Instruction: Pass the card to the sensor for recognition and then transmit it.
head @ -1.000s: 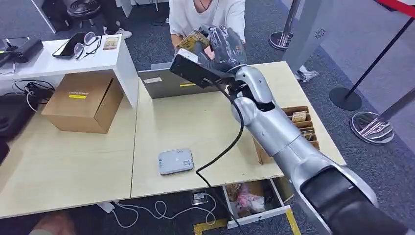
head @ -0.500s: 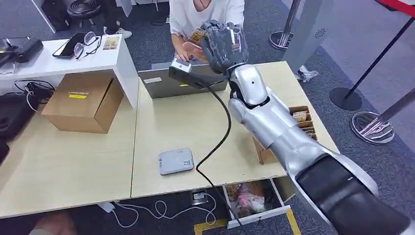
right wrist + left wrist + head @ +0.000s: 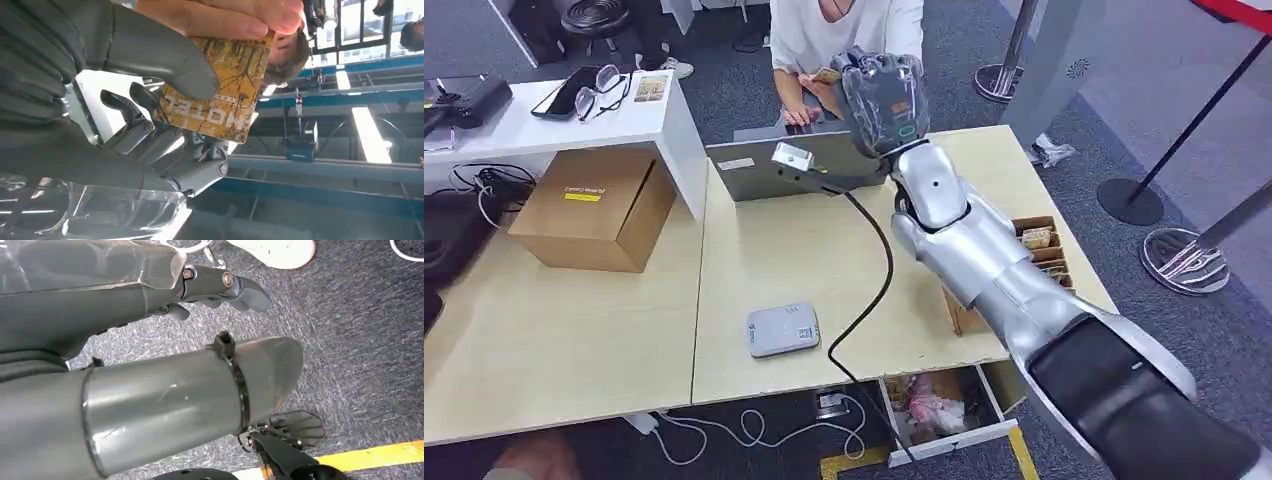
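My right hand (image 3: 879, 95) is raised past the far edge of the table, toward a person in a white top (image 3: 844, 30). It pinches a yellow patterned card (image 3: 222, 90) between thumb and fingers; the card (image 3: 827, 75) peeks out beside the hand. The person's fingers (image 3: 220, 17) grip the card's far edge at the same time. The grey card sensor (image 3: 782, 329) lies flat on the table near the front edge, well behind my hand. My left hand (image 3: 210, 285) hangs over the carpet, holding nothing, its fingers open.
A laptop (image 3: 794, 165) sits at the table's far edge under my right arm. A box of cards (image 3: 1039, 250) stands at the right edge, beside my arm. A cardboard box (image 3: 599, 205) and a white shelf (image 3: 574, 115) are at the left. A black cable (image 3: 874, 280) crosses the table.
My right hand has shifted slightly at the same height, turning its back to the camera. The person's hand has come up to the card.
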`<move>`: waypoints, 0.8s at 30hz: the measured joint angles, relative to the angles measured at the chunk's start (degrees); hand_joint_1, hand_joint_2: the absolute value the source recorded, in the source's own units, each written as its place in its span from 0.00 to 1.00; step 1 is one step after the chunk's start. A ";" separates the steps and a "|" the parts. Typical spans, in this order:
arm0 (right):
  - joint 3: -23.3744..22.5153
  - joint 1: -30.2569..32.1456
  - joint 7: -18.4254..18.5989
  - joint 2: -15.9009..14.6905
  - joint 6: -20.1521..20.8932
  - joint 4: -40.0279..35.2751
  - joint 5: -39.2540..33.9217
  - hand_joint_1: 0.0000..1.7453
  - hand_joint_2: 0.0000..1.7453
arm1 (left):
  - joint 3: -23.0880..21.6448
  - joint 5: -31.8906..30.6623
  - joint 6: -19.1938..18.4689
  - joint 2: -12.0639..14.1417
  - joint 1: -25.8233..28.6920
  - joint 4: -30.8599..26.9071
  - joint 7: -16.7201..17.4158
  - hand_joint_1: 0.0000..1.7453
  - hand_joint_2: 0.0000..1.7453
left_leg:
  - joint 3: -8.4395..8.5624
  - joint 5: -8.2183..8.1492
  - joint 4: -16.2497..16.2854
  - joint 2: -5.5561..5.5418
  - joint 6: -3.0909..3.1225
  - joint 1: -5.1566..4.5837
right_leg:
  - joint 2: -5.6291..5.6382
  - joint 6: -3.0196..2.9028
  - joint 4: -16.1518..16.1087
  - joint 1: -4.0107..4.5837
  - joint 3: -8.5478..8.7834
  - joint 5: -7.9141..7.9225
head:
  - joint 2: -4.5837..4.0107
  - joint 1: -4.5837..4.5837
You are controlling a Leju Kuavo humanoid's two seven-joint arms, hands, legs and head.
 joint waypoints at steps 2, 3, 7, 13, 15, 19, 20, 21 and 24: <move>0.00 0.03 -0.11 0.00 0.00 0.26 -0.04 0.84 1.00 | 0.00 -0.02 0.00 0.00 -0.01 0.00 0.11 0.00 0.00 | 0.00 0.00 0.00 0.00 0.00 0.00 | 0.00 0.00 0.00 0.00 0.00 0.00 | 0.00 -0.02; 0.00 0.05 -0.20 0.00 0.00 0.37 -0.04 0.01 1.00 | 0.00 -0.02 0.00 0.00 -0.01 0.00 0.17 0.00 0.00 | -0.01 0.00 0.00 0.00 0.00 0.00 | 0.00 0.00 0.00 0.00 0.00 0.00 | 0.00 -0.02; -0.02 0.15 -0.44 0.02 0.02 0.63 0.09 0.00 1.00 | 0.00 -0.02 0.04 0.00 -0.01 0.00 0.37 0.00 0.00 | -0.01 0.00 0.00 0.00 0.00 0.00 | 0.00 0.00 0.00 0.00 -0.01 0.00 | 0.00 -0.02; -0.15 0.24 -0.59 0.26 0.09 0.66 1.59 0.00 0.00 | 0.00 0.00 0.42 -0.02 -0.01 0.00 0.57 0.00 0.00 | -0.01 0.00 0.00 0.00 0.00 0.00 | 0.00 0.00 0.00 0.00 -0.01 0.00 | 0.00 -0.02; -0.17 0.26 -0.66 0.39 0.11 0.66 2.01 0.00 0.00 | 0.02 -0.06 0.18 0.00 0.00 0.00 0.72 0.00 0.00 | -0.01 0.00 0.00 0.00 0.00 0.00 | 0.00 0.00 0.00 0.00 0.00 0.00 | 0.00 -0.02; -0.74 0.28 -0.85 1.01 0.13 0.66 2.40 0.00 0.00 | 0.02 -0.11 -1.55 0.40 -0.06 0.00 1.38 0.00 0.00 | 0.00 0.00 0.00 0.00 0.00 0.00 | 0.00 0.00 0.00 0.00 0.00 0.00 | 0.00 -0.02; -1.05 0.28 -1.01 1.12 0.11 0.66 2.40 0.00 0.00 | 0.02 -0.11 -1.70 0.57 -0.08 0.00 1.44 0.00 0.00 | 0.00 0.00 0.00 0.00 0.00 0.00 | 0.00 0.00 0.00 0.00 0.00 0.00 | 0.00 0.00; -1.25 0.28 -1.20 1.22 0.09 0.66 2.32 0.00 0.00 | 0.02 -0.13 -1.90 0.61 -0.10 0.00 1.53 0.00 0.00 | 0.00 0.00 0.00 0.00 0.00 0.00 | 0.00 0.00 0.00 0.00 0.00 0.00 | 0.00 -0.02; -1.90 0.40 -2.23 1.44 0.02 0.48 1.57 0.00 0.00 | 0.02 -0.15 -1.92 0.77 -0.13 0.00 1.55 0.00 0.00 | 0.00 0.00 0.00 0.00 0.00 0.00 | 0.00 0.00 0.00 0.00 0.00 0.00 | 0.00 -0.02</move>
